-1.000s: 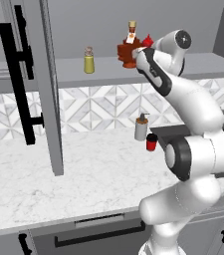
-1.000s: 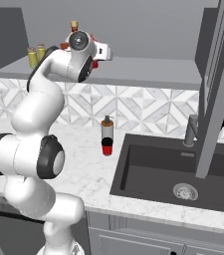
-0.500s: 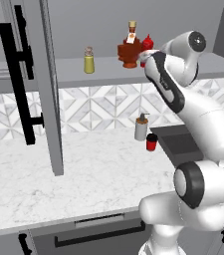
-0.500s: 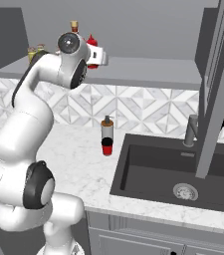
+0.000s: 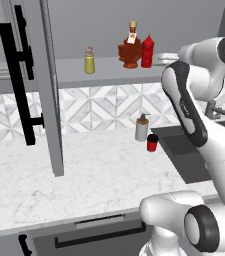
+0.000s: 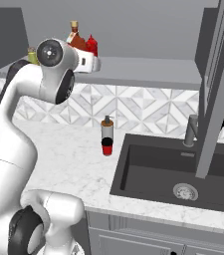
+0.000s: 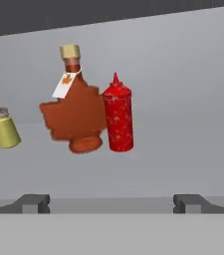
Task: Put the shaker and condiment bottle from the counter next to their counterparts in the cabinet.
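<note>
White marble tabletop [image 5: 84, 175] carries a soap pump [image 5: 142, 128] and red cup [image 5: 152, 143]. End effector [image 7: 111, 203] spread, empty. On the grey cabinet shelf [image 5: 109, 74], condiment bottle [image 7: 119, 117] touches the maple-leaf bottle [image 7: 76, 112], its white tag bearing a leaf mark; shaker [image 5: 89, 60] well apart.

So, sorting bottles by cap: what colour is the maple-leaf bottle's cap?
Pale tan cap on the maple-leaf bottle; clearest in the hand view.

Base cameras flank arm; hand camera faces shelf [image 7: 183, 99].
</note>
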Robot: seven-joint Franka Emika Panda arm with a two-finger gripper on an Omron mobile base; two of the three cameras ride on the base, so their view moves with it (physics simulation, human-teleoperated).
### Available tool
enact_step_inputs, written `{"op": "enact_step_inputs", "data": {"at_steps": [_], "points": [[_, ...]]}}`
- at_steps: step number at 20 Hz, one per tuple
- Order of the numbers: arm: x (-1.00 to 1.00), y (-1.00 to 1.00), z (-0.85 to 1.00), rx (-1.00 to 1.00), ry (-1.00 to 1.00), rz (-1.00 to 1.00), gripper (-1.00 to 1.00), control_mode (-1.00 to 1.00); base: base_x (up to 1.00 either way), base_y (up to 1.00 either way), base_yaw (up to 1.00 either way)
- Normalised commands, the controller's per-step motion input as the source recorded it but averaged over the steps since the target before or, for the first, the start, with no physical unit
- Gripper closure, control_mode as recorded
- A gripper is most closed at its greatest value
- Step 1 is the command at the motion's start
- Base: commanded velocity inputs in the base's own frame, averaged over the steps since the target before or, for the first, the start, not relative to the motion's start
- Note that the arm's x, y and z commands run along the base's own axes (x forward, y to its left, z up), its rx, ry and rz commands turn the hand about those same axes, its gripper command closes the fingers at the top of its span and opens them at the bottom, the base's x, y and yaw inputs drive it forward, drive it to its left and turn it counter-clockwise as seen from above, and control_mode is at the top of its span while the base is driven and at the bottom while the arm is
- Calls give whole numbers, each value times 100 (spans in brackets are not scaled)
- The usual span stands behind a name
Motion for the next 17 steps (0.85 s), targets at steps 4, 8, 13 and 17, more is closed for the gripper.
{"op": "enact_step_inputs", "data": {"at_steps": [4, 8, 13, 17], "points": [[-100, -12, 52, 0, -17, 0, -100, -100, 0, 0, 0], [-100, -9, 49, 0, -19, 0, -100, -100, 0, 0, 0], [-100, -3, 33, 0, -14, 0, -100, -100, 0, 0, 0], [-100, -2, 31, 0, -12, 0, -100, -100, 0, 0, 0]]}}
